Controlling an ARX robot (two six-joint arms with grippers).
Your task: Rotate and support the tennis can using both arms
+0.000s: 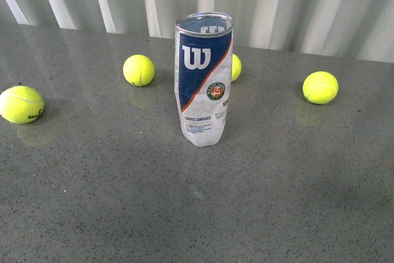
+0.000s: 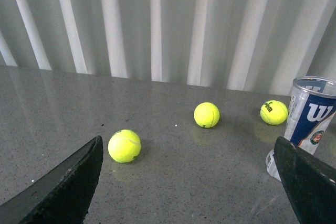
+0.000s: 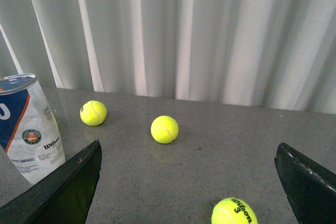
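The tennis can (image 1: 204, 78) stands upright near the middle of the grey table (image 1: 197, 214), silver rim up, W logo facing the front camera, its lower label crumpled — nothing touches it. Five tennis balls lie around it: one far left (image 1: 21, 104), one behind-left (image 1: 138, 70), one partly hidden just behind the can (image 1: 236, 67), two to the right (image 1: 320, 87). The left gripper (image 2: 191, 182) and right gripper (image 3: 191, 182) both hang spread wide, holding nothing — well apart from the can.
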